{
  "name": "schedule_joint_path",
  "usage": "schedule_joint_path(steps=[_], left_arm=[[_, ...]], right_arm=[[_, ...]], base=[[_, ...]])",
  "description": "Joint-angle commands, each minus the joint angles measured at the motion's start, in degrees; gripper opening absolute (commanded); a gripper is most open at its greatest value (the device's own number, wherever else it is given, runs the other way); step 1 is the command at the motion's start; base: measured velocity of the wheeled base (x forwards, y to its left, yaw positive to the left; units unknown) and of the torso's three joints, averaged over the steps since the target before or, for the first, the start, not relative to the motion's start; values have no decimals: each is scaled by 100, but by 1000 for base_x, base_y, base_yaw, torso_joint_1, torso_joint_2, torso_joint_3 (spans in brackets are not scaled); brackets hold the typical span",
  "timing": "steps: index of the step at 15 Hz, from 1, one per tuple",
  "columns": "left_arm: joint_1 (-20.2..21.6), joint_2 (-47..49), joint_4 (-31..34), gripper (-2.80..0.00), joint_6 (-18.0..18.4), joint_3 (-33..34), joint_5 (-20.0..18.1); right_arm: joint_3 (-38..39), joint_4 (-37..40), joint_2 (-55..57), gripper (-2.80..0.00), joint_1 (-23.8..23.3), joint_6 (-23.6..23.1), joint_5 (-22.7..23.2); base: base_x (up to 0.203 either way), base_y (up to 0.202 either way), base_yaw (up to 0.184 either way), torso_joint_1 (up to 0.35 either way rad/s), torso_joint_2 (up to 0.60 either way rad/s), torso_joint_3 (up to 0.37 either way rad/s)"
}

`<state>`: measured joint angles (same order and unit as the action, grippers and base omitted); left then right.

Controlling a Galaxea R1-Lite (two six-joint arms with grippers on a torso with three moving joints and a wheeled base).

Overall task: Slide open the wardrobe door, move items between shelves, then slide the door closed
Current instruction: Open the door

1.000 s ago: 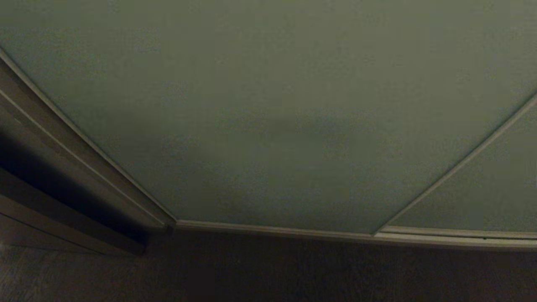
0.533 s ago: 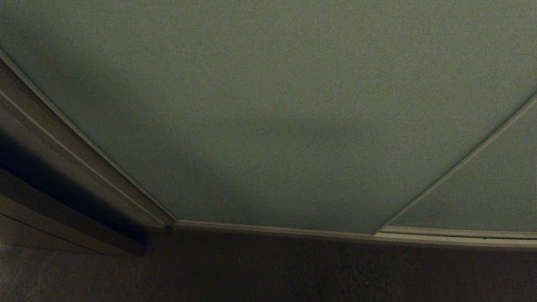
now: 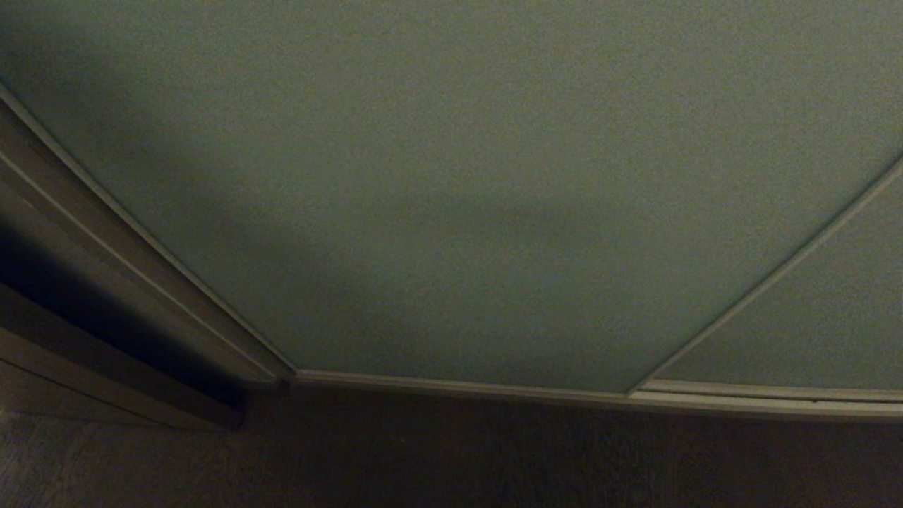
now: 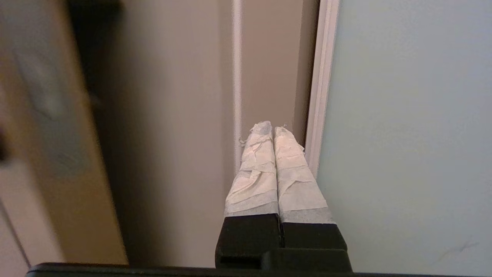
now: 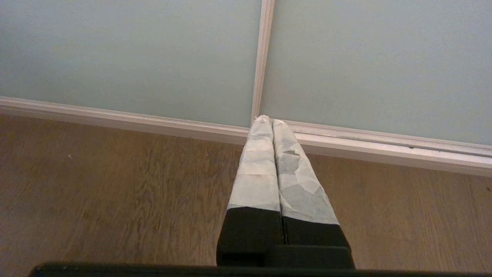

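The sliding wardrobe door (image 3: 451, 212) is viewed closely from above by the head camera, angled down to the floor (image 3: 451, 458). The left wrist view is directed along its pincer (image 4: 273, 129) at the door's left frame edge. The right wrist view is aimed low, at the seam between both doors, shared with the head view.

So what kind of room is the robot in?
Probably a bedroom or hallway, facing a closed wardrobe: two pale grey-green sliding wardrobe doors meet at a thin beige frame, above a wooden floor.
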<state>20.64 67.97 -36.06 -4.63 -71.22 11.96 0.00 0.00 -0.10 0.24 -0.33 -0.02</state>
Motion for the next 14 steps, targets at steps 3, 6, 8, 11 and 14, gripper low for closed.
schedule_joint_path(steps=[3, 6, 8, 11, 14], left_arm=[[2, 261, 722, -280, -203, -413, -297], [2, 419, 1059, -280, -356, -588, -535], [2, 548, 1215, -280, -418, -805, -651], [2, 708, 1292, -280, -420, -1147, -704], [2, 792, 1308, -280, -425, -1271, -956]], right_arm=[[9, 0, 1, -280, 2, -2, 2], [9, 0, 1, -280, 2, -2, -3], [9, -7, 1, -280, 2, -2, 2], [9, 0, 1, -280, 2, -2, 2], [9, -8, 1, -280, 2, -2, 2]], base=[[0, 0, 0, 0, 0, 0], [0, 0, 0, 0, 0, 0], [0, 0, 0, 0, 0, 0], [0, 0, 0, 0, 0, 0], [0, 0, 0, 0, 0, 0]])
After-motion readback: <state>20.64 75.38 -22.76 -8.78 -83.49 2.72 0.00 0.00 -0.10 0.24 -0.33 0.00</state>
